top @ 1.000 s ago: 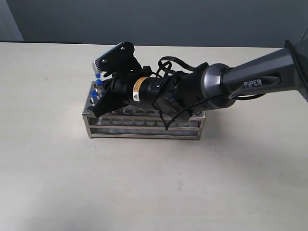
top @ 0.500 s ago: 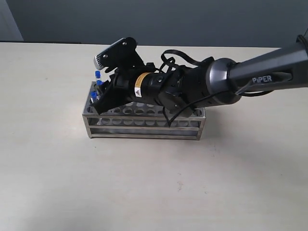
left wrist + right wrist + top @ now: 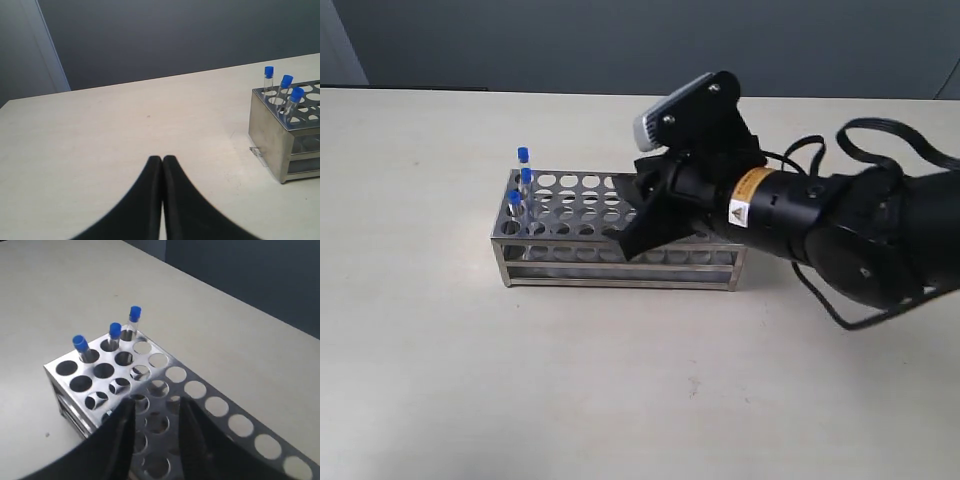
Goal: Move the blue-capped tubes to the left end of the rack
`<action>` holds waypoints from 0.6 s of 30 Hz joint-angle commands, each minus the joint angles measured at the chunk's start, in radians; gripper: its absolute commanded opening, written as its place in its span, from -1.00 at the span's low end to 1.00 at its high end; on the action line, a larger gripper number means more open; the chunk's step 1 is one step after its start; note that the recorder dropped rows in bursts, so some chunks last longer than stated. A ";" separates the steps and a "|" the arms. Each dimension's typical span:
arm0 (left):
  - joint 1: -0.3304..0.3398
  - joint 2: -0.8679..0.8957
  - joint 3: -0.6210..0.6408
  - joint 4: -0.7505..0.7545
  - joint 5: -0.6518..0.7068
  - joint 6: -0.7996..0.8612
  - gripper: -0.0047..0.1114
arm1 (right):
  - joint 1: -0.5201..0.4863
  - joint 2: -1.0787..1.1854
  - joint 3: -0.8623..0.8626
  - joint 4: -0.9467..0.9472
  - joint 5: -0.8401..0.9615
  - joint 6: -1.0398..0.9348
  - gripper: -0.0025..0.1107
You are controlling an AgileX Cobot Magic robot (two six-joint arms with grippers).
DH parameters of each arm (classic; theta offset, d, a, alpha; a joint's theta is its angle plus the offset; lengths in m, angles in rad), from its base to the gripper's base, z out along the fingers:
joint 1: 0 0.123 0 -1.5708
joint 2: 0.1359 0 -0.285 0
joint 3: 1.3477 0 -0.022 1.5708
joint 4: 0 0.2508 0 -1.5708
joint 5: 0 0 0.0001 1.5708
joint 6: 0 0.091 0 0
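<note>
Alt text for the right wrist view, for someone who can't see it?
Three blue-capped tubes stand in holes at one end of the steel rack. The right gripper hovers over the rack, jaws apart, empty.

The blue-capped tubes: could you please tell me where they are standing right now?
In the exterior view, three blue-capped tubes stand upright in holes at the left end of the rack, left of the right pincer.

Three blue-capped tubes (image 3: pixel 115 335) upright at one end of rack (image 3: pixel 86 371); hand (image 3: pixel 155 412) parted, empty.
</note>
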 commanded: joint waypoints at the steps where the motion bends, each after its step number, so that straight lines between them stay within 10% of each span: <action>1: 0.001 -0.004 0.001 0.005 -0.002 -0.003 -0.91 | -0.006 -0.053 0.154 0.231 -0.176 -0.254 -0.42; 7: 0.001 -0.004 0.001 0.005 -0.002 -0.003 -0.91 | -0.006 -0.038 0.214 0.465 -0.279 -0.413 -0.42; 18: 0.001 -0.004 0.001 0.005 -0.002 -0.003 -0.91 | -0.134 0.064 0.208 0.350 -0.288 -0.321 -0.42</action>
